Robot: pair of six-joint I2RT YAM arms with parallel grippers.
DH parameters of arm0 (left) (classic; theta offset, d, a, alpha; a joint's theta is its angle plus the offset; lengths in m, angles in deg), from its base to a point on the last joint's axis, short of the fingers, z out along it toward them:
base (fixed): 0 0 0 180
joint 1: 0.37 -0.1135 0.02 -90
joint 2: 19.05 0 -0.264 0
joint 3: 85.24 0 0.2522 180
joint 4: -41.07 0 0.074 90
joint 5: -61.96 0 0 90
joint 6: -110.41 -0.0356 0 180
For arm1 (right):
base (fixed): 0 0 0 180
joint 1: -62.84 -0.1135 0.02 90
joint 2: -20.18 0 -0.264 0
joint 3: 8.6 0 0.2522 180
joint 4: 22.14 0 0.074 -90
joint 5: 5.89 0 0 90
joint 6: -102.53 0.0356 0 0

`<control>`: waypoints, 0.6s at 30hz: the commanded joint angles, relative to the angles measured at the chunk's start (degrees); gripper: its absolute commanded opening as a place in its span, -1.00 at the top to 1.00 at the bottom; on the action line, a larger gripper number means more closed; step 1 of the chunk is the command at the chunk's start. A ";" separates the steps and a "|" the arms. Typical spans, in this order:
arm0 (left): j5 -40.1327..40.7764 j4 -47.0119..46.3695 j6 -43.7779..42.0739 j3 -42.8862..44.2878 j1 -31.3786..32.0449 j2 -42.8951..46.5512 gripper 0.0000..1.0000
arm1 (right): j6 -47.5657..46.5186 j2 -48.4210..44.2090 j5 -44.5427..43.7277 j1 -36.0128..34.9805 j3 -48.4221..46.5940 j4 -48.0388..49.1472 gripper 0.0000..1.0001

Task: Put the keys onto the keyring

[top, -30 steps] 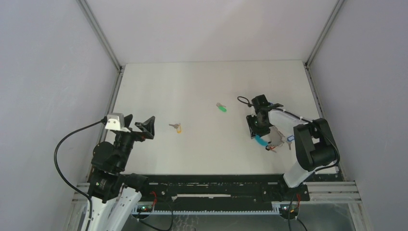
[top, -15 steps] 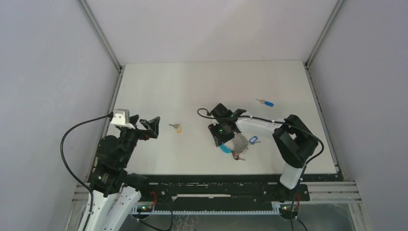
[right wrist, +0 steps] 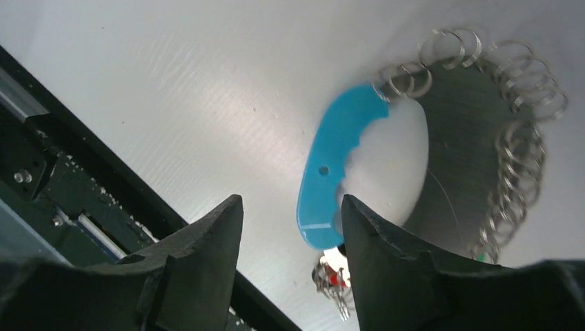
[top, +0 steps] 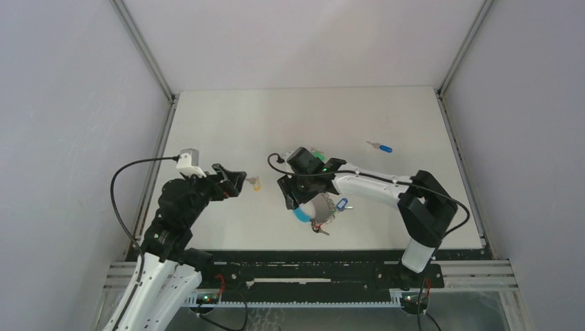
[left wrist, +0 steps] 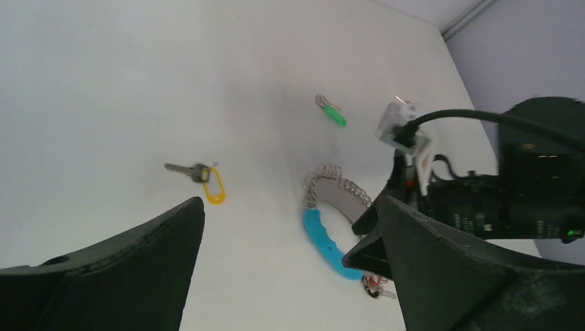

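A: How does the right end effector (top: pixel 295 200) stand?
B: Its fingers are about half apart. It hangs low over the keyring (top: pixel 303 215), which lies flat on the bench (top: pixel 227 124), near the front edge. In the wrist view the turquoise sleeve (right wrist: pixel 331 172) shows in the gap between the fingers. It clamps nothing. If one finger touches the sleeve, I cannot tell.
A: And the left end effector (top: pixel 233 183)?
B: Wide open and empty, high above the bench.
A: And the other keys?
B: The green key (left wrist: pixel 333 112) lies just behind the right end effector. The blue key (top: pixel 381 147) is well apart, to the right. All three lie loose on the bench.
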 commanded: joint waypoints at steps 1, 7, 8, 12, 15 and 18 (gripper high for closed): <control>-7.10 -5.37 8.41 -2.71 0.25 -4.08 -0.99 | -0.15 -10.31 -0.47 2.19 5.44 2.49 -0.16; -17.20 -20.97 18.11 -10.53 0.23 -11.52 -0.96 | 1.82 -24.37 4.22 9.18 21.37 11.34 -0.37; -18.07 -23.08 19.10 -11.50 0.29 -13.22 -0.94 | 2.13 -26.41 5.19 10.51 23.71 13.04 -0.40; -18.28 -26.86 19.43 -12.56 2.53 -20.92 -0.92 | 3.62 -33.42 7.92 16.59 31.27 17.89 -0.53; -18.93 -32.30 21.88 -13.74 4.69 -26.48 -0.92 | 4.68 -35.64 11.37 20.76 34.78 20.22 -0.55; -19.93 -39.26 25.23 -14.81 6.86 -32.98 -0.86 | 5.62 -35.57 13.55 22.49 37.07 22.25 -0.54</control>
